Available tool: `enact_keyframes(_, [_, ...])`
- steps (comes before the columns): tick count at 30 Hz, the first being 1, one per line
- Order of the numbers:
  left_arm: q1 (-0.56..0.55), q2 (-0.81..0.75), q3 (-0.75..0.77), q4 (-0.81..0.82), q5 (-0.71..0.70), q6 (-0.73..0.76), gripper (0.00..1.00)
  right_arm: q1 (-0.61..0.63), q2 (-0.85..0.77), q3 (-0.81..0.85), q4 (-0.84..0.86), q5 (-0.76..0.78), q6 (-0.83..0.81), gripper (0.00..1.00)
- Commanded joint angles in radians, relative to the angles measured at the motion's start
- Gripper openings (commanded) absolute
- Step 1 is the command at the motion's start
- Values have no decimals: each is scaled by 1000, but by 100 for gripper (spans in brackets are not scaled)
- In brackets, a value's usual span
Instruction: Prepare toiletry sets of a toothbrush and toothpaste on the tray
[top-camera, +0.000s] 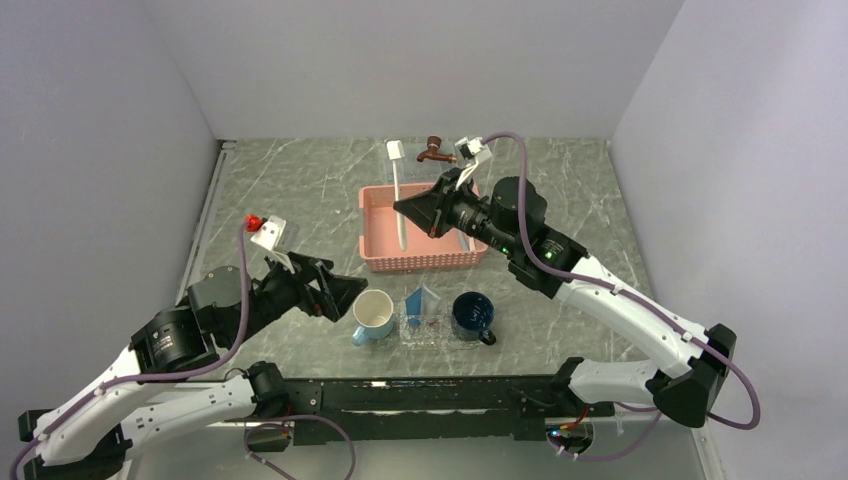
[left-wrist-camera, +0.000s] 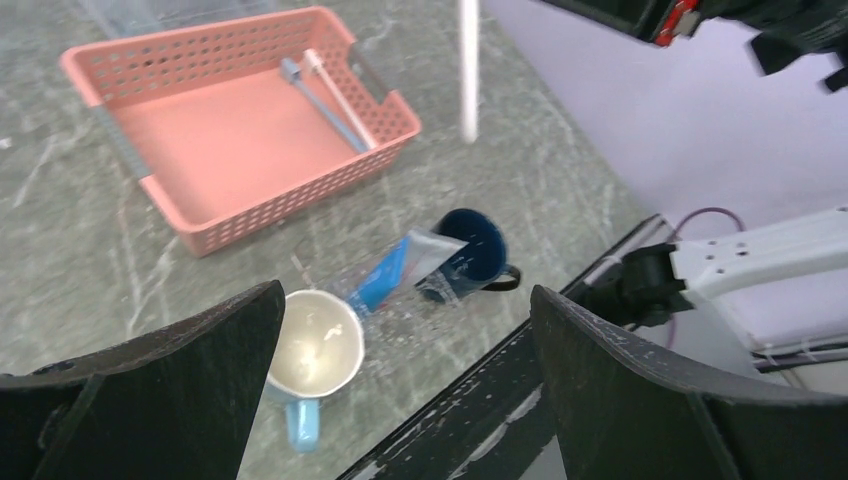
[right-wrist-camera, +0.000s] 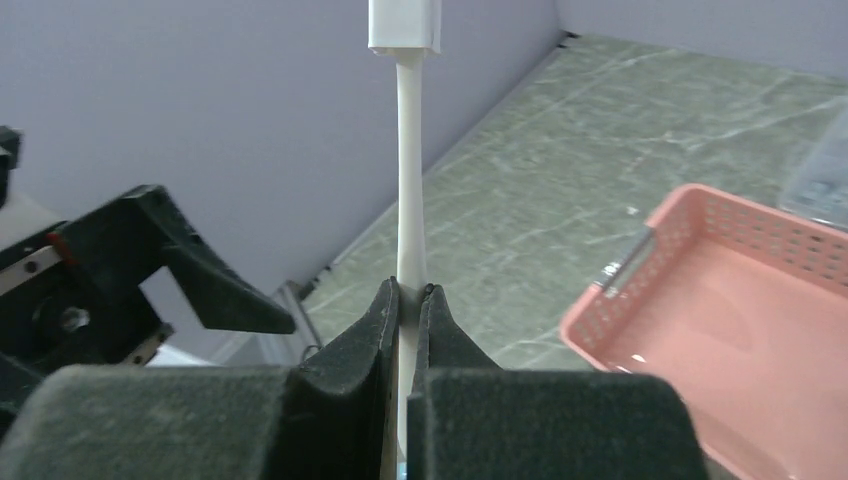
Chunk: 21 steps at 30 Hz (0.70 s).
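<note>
My right gripper (top-camera: 401, 207) is shut on a white toothbrush (top-camera: 397, 190) and holds it in the air over the left part of the pink basket (top-camera: 372, 205). In the right wrist view the toothbrush (right-wrist-camera: 410, 150) stands up from my shut right gripper (right-wrist-camera: 410, 292), head on top. A light-blue toothpaste tube (top-camera: 422, 300) leans in the small clear tray (top-camera: 437, 335) between two cups. It also shows in the left wrist view (left-wrist-camera: 392, 275). My left gripper (top-camera: 352, 296) is open and empty, just left of the pale cup. Its jaws stand wide apart in its wrist view (left-wrist-camera: 405, 300).
A pale cup with a light-blue handle (top-camera: 372, 315) stands left of the tray, a dark blue mug (top-camera: 472, 313) right of it. The basket (left-wrist-camera: 250, 130) holds a pale stick (left-wrist-camera: 340, 90) and a grey-blue one. A larger clear tray (top-camera: 420, 165) and a brown tap (top-camera: 433, 150) are behind.
</note>
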Motion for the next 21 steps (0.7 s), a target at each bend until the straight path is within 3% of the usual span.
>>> enact_keyframes(1, [-3,8,46,144,140,21,99,31,-55,-45,212,-83,131,0])
enact_keyframes(21, [-4,23,17,386,437,-97,96,102,-41,-181,753,-379,500,0])
